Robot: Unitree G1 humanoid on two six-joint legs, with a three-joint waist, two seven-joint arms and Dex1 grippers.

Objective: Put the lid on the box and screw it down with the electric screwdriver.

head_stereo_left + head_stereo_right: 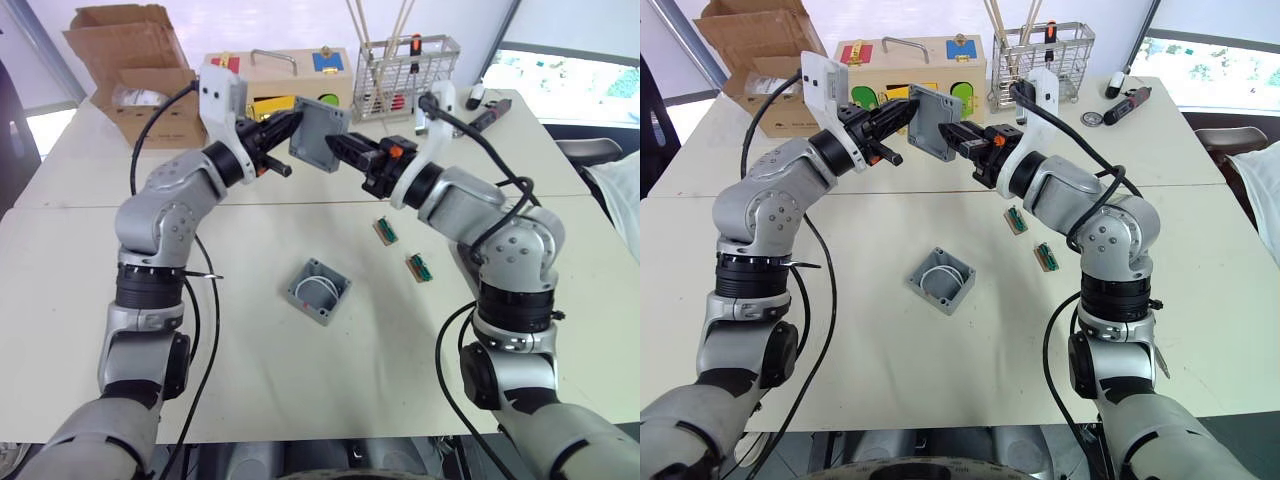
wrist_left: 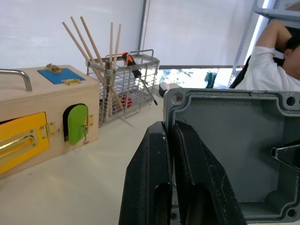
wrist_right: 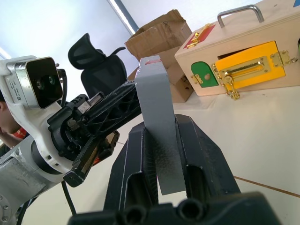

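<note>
Both grippers are holding the lid up in the air above the table, in front of the wooden box. The left gripper is pinching the lid's left edge with its fingers closed on it, and the right gripper is clamping the opposite edge. The box is sitting open on the table below, a white wire coiled inside. The electric screwdriver is lying at the table's far right, well apart from both grippers
</note>
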